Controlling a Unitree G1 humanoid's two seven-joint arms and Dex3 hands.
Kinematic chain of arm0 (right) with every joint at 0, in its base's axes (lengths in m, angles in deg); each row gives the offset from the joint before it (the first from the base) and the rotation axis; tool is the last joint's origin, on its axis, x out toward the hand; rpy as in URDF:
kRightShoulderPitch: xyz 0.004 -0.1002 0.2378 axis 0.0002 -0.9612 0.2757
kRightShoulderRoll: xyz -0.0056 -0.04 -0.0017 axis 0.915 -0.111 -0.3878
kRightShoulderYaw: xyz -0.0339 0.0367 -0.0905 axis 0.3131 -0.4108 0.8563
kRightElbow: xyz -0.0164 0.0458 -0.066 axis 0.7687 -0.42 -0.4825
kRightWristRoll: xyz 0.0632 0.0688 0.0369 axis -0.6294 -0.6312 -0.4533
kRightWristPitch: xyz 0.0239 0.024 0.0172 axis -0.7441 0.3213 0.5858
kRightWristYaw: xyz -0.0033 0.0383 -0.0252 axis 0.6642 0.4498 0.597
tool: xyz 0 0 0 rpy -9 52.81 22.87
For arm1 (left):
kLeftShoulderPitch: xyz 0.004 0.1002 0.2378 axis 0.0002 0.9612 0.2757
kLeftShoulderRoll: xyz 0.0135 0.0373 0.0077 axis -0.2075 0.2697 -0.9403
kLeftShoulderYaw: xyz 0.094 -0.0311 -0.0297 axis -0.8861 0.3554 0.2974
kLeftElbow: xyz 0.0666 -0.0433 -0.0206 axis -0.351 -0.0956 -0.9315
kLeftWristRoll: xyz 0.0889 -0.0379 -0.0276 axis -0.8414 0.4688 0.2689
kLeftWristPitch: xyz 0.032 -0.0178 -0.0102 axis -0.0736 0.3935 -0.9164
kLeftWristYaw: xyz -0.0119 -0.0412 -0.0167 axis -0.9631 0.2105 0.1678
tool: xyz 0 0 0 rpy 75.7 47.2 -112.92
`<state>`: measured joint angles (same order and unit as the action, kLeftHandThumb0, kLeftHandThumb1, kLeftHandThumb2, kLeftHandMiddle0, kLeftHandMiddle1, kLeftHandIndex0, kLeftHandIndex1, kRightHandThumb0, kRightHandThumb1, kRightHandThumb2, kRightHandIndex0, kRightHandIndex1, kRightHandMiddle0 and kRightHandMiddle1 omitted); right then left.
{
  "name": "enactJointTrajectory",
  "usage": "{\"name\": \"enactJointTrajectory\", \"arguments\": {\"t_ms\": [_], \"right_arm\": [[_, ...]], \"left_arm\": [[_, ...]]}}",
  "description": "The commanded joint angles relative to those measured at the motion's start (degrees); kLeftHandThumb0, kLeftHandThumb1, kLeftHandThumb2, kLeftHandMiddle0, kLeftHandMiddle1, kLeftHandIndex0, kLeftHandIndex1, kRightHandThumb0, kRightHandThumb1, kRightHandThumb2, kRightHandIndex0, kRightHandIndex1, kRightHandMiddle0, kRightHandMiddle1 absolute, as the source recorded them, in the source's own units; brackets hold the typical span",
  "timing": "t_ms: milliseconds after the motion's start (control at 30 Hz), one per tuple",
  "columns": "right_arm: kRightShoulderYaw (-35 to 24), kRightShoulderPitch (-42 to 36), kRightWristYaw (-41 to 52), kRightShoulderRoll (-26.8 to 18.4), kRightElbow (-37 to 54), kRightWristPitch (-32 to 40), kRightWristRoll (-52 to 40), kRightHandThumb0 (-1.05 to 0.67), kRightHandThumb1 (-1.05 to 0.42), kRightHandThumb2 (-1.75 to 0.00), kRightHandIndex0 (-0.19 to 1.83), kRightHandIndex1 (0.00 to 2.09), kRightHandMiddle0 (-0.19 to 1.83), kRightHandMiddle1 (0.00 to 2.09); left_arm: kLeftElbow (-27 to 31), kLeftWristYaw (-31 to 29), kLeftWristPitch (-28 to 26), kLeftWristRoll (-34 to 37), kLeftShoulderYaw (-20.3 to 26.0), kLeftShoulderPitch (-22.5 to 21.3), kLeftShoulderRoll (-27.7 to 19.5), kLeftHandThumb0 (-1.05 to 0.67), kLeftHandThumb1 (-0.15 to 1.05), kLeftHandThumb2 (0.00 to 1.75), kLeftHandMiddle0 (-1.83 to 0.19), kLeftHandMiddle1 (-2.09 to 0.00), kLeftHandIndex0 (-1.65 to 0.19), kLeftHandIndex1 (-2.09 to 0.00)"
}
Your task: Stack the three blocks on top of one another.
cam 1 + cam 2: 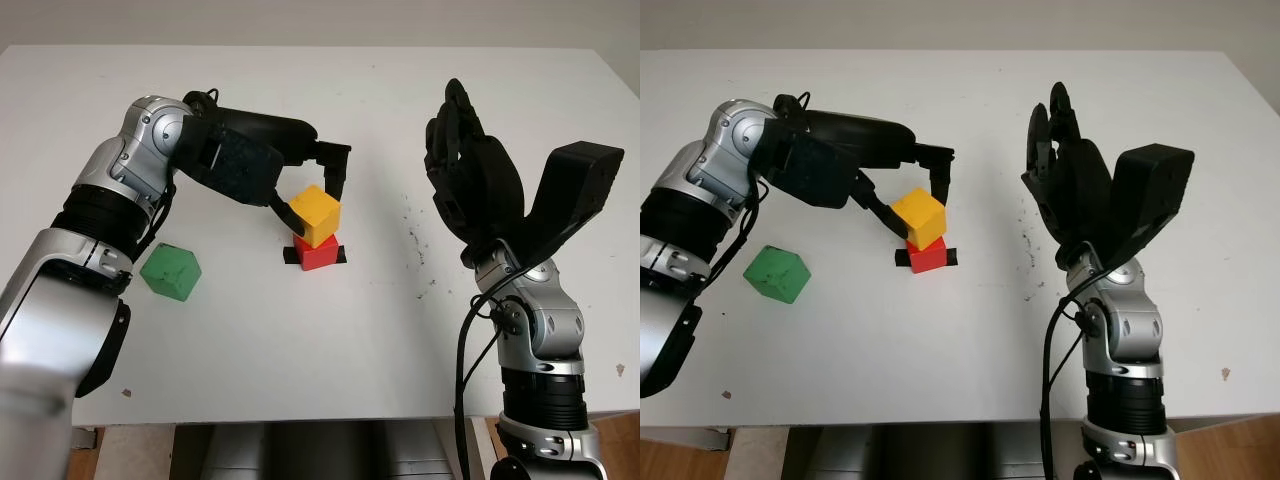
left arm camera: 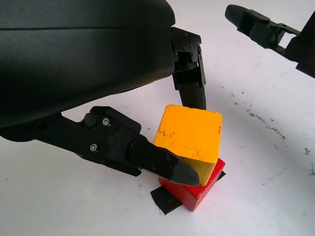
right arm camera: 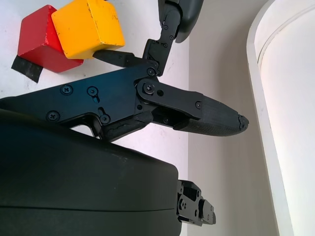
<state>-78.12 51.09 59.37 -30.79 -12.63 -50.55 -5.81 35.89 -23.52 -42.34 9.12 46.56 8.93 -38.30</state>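
Note:
A yellow block [image 1: 317, 214] sits slightly skewed on top of a red block [image 1: 315, 253], which stands on a patch of black tape [image 1: 340, 256] near the table's middle. My left hand [image 1: 310, 203] reaches in from the left and is shut on the yellow block, its thumb [image 2: 162, 164] against the near lower edge and a finger [image 2: 191, 88] behind the far side. A green block [image 1: 171, 272] lies alone on the table to the left, beside my left forearm. My right hand [image 1: 470, 170] is held up at the right, open, well apart from the stack.
The white table [image 1: 320, 350] has small dark specks [image 1: 415, 245] between the stack and my right arm. The front edge runs close to both arms' bases. Bare surface stretches in front of and behind the stack.

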Motion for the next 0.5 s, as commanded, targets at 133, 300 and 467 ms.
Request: {"name": "enactJointTrajectory", "arguments": {"t_ms": [133,300,467], "right_arm": [[-0.1,-0.43,0.27,-0.54,0.92,-0.18,-0.04,-0.68,-1.05,-0.7,-0.19,0.0,-0.19,0.0],[-0.19,-0.32,0.05,-0.41,0.85,-0.09,-0.07,-0.68,-1.05,-0.69,-0.19,0.0,-0.19,0.0],[0.06,-0.25,0.39,-0.63,0.7,-0.12,0.06,-0.68,-1.05,-0.7,-0.19,0.0,-0.19,0.0]], "left_arm": [[-0.2,0.35,0.5,-1.43,-0.84,-2.05,-0.34,-0.39,1.04,0.08,0.0,-0.05,-0.22,-1.54],[0.06,0.37,0.61,-1.62,-0.84,-1.58,-0.38,-0.33,1.04,0.05,0.01,-0.05,-0.33,-1.23],[0.23,-1.04,1.09,-0.69,-0.68,-1.34,-0.48,-0.28,1.01,0.05,0.08,-0.04,-0.29,-0.96]]}}
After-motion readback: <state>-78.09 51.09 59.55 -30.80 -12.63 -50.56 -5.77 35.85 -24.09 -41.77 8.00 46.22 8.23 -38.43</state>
